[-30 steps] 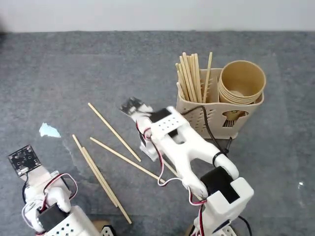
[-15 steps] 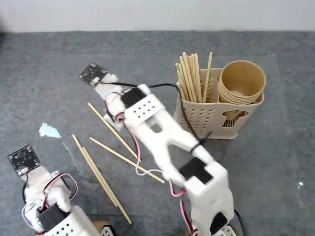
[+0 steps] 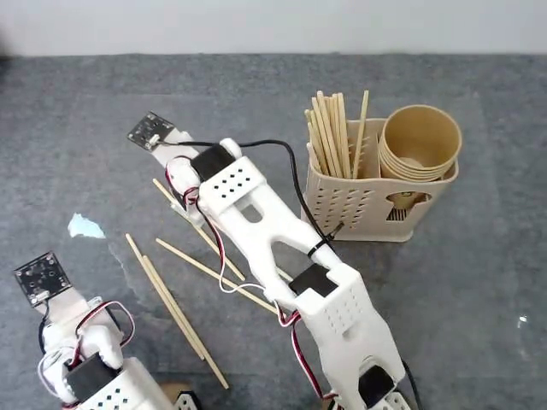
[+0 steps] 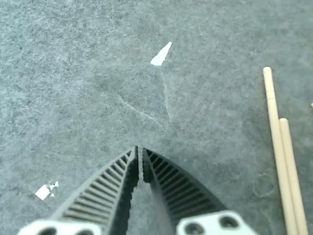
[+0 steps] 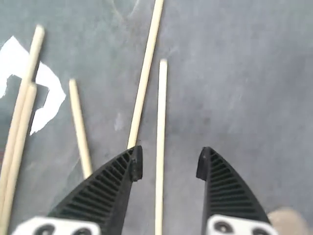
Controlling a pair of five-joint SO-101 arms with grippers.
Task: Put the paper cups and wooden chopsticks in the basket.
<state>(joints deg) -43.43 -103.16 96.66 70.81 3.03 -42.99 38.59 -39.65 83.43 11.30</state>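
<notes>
Several wooden chopsticks lie loose on the grey mat: one [image 3: 198,229] slants under the right arm [image 3: 226,184], another [image 3: 218,278] lies nearer, and a pair [image 3: 171,307] lies side by side. My right gripper [image 5: 167,164] hangs open low over the mat, with one chopstick [image 5: 160,147] running between its fingers and a second [image 5: 145,73] just beside it. The beige basket [image 3: 376,201] holds a bundle of chopsticks [image 3: 329,128] and stacked paper cups [image 3: 420,141]. My left gripper [image 4: 139,149] is shut and holds nothing, above bare mat, with two chopsticks [image 4: 274,147] off to its side.
A white paper scrap [image 3: 84,226] lies on the mat left of the chopsticks and appears again as a scrap [image 4: 161,54] and a scrap [image 5: 46,93]. The left arm [image 3: 81,350] sits folded at the front left corner. Open mat stretches behind and right of the basket.
The right arm has swung away from the basket's front, leftward and farther back, and now hangs over the loose chopsticks. The left arm has not moved.
</notes>
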